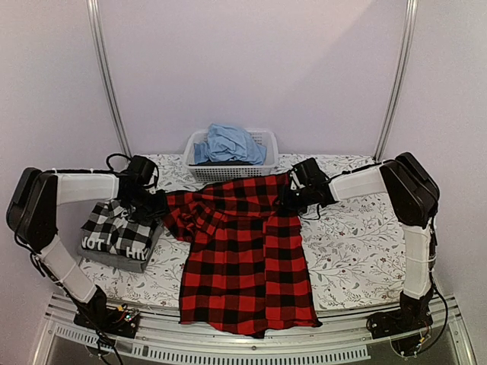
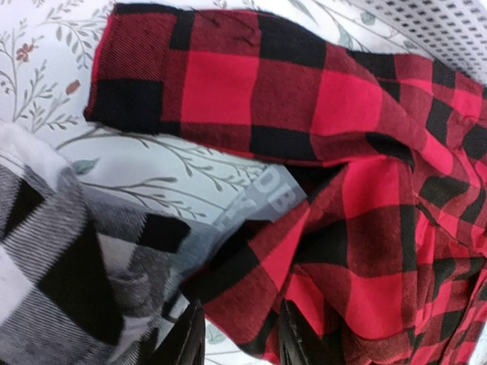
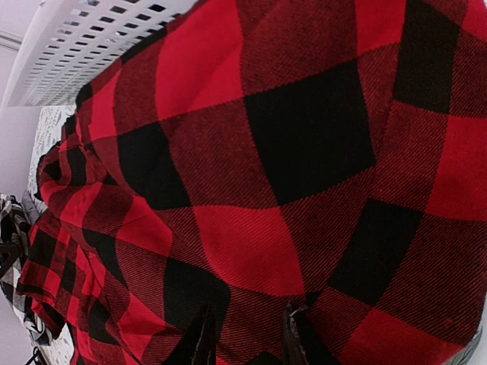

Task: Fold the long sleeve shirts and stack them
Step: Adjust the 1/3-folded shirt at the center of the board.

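Red flannel [image 1: 243, 258] lies lengthwise down the middle of the bench [image 1: 358, 243]. Its far end is up by the basket [image 1: 262, 141] and the hem hangs just over the near edge.

Left hand [image 2: 240, 338] is part open above a fold at the flannel's left shoulder side, cloth not yet pinched between the fingers. Right hand [image 3: 245, 334] is clamped on the right shoulder side.

Left sleeve [image 2: 228, 84] is doubled over beside the body, cuff flat on the bench. Black-and-white check shirt [image 1: 118, 224] sits folded on the grey lettered shirt [image 1: 133, 255], just left of my left hand. The flannel's bunched edge lies against that stack.

Handling, my read:
- Soft, limp and light. The brushed weave gives some grip, so it shouldn't slip out of a pinch.
- Holds no shape and sags wherever it's unsupported.
- Likely drags on the bench cover, so lift rather than slide.
- Best holds are the thicker seams: shoulders, cuffs, hem corners.
- Risks: the pinch takes extra layers, or the sleeve snags the stack.
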`<action>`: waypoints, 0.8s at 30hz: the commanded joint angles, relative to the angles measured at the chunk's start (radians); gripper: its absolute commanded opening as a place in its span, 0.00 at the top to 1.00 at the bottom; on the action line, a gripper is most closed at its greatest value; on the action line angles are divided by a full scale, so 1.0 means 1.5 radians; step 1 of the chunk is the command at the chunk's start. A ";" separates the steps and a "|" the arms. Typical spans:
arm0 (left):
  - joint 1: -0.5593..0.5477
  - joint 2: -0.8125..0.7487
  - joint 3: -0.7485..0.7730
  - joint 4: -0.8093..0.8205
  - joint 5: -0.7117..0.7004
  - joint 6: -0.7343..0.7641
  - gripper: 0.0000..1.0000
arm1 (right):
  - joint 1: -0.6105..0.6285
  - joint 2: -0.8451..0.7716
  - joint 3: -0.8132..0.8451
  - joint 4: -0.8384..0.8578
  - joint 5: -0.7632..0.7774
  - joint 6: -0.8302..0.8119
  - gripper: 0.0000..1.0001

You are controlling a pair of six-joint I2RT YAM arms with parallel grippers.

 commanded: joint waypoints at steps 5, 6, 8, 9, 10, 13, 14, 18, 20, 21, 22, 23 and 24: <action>0.050 0.041 0.100 0.020 -0.022 0.048 0.66 | -0.025 0.026 -0.038 -0.001 -0.017 0.008 0.71; 0.060 0.053 0.115 0.015 -0.024 0.053 0.66 | -0.030 0.023 -0.048 -0.001 -0.016 0.010 0.71; 0.077 0.084 0.150 0.001 -0.023 0.060 0.66 | -0.044 0.014 -0.064 -0.001 -0.016 0.011 0.71; 0.085 0.100 0.165 -0.003 -0.023 0.066 0.66 | -0.052 0.010 -0.071 -0.001 -0.016 0.011 0.71; 0.089 0.116 0.180 -0.007 -0.023 0.070 0.66 | -0.059 0.008 -0.075 -0.001 -0.017 0.011 0.71; 0.100 0.162 0.219 -0.022 -0.024 0.080 0.66 | -0.074 0.005 -0.080 -0.001 -0.021 0.005 0.71; 0.104 0.176 0.228 -0.026 -0.023 0.081 0.66 | -0.078 0.006 -0.078 -0.001 -0.020 0.005 0.71; 0.117 0.226 0.250 -0.032 -0.003 0.084 0.66 | -0.096 0.011 -0.073 -0.001 -0.019 0.003 0.71; 0.116 0.250 0.261 -0.039 0.005 0.085 0.65 | -0.107 0.010 -0.073 -0.001 -0.030 0.003 0.71; 0.116 0.261 0.267 -0.043 0.007 0.085 0.65 | -0.109 0.009 -0.071 -0.001 -0.035 0.001 0.71; 0.116 0.270 0.271 -0.042 0.010 0.084 0.65 | -0.109 0.007 -0.069 -0.001 -0.040 -0.002 0.71; 0.116 0.277 0.273 -0.040 0.014 0.085 0.65 | -0.109 0.006 -0.067 -0.001 -0.047 -0.005 0.70; 0.116 0.282 0.276 -0.039 0.017 0.085 0.64 | -0.109 0.003 -0.066 -0.001 -0.052 -0.007 0.70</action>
